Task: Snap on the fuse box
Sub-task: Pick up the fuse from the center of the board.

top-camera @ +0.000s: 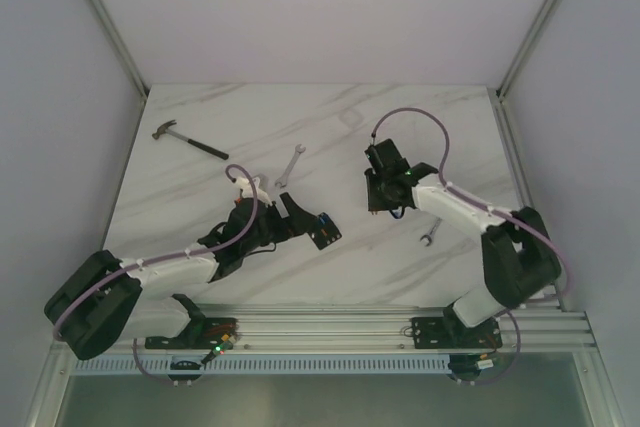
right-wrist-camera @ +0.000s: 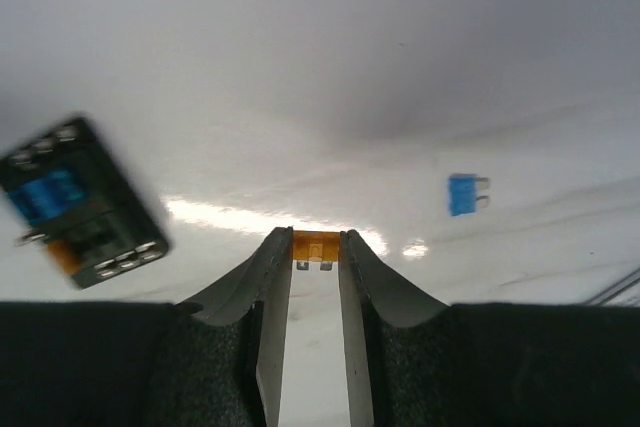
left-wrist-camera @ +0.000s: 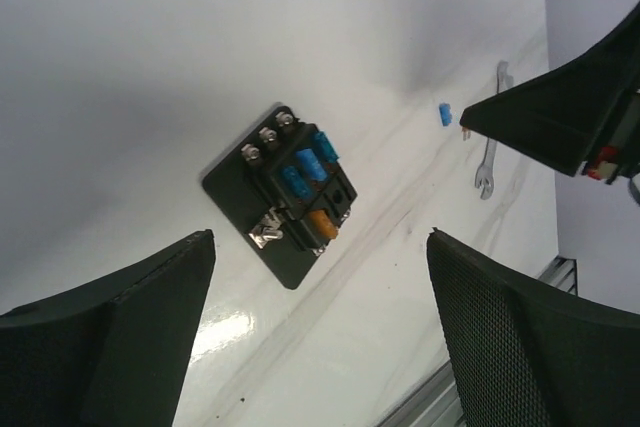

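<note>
The fuse box (left-wrist-camera: 290, 192), a small black block on a black base plate, lies flat on the white table with blue and amber fuses in its slots. In the top view the fuse box (top-camera: 323, 229) sits just right of my left gripper (top-camera: 290, 213). My left gripper (left-wrist-camera: 320, 247) hovers wide open over bare table, nearer than the box, holding nothing. In the right wrist view my right gripper (right-wrist-camera: 316, 241) is shut on a small amber fuse (right-wrist-camera: 316, 246), above the table to the right of the fuse box (right-wrist-camera: 80, 202). A loose blue fuse (right-wrist-camera: 463, 193) lies beyond it.
A hammer (top-camera: 188, 139) lies at the far left, a wrench (top-camera: 289, 165) mid-table, and a smaller wrench (top-camera: 429, 234) beside the right arm. The blue fuse (left-wrist-camera: 445, 113) lies on the far side of the right gripper from the box. A metal rail (top-camera: 330, 327) runs along the near edge.
</note>
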Controlling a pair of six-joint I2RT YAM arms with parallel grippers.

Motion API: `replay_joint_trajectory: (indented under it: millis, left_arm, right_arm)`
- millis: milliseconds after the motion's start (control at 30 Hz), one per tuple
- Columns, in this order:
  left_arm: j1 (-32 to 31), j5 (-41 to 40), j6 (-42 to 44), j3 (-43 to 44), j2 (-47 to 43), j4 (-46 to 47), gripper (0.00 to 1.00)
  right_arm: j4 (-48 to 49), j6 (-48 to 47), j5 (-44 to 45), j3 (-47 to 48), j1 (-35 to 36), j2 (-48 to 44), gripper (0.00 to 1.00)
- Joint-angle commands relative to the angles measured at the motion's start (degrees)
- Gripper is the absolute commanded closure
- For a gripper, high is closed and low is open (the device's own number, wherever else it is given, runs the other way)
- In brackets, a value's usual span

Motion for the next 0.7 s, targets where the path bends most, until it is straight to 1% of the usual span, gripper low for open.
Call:
replay_joint_trajectory:
  millis: [0,167,300,367,533,667]
  left_arm:
    - [-2.2,-3.5,4.0,0.7,-0.1,6.5,0.06]
    - [-5.7,-7.1,6.6,0.7,0.5,12.5,0.11]
    - [-7.9,-8.5,9.0,2.2,2.0,16.3,0.18]
    - [-8.6,-8.9,10.2,2.9,2.9,17.9,0.23]
    - [-8.9,-9.1,11.2,4.8,5.6,18.4,0.38]
    - [-9.1,-8.2,11.7,5.1,6.2,19.9,0.46]
  right_arm:
    - [5.1,5.8,-1.7,-2.1,2.5,-6.8,0.85]
    - [11.2,12.5,-2.1,-4.8,6.3,-11.7,0.84]
    - [15.2,16.0,-1.9,-5.7,9.8,-13.3,0.86]
    - [16.3,16.9,-1.7,-5.6,11.1,-13.5,0.86]
    - [19.3,19.3,-1.2,-6.6,13.2,-14.4,0.86]
    - [19.8,19.8,-0.9,-6.9,13.9,-14.7,0.86]
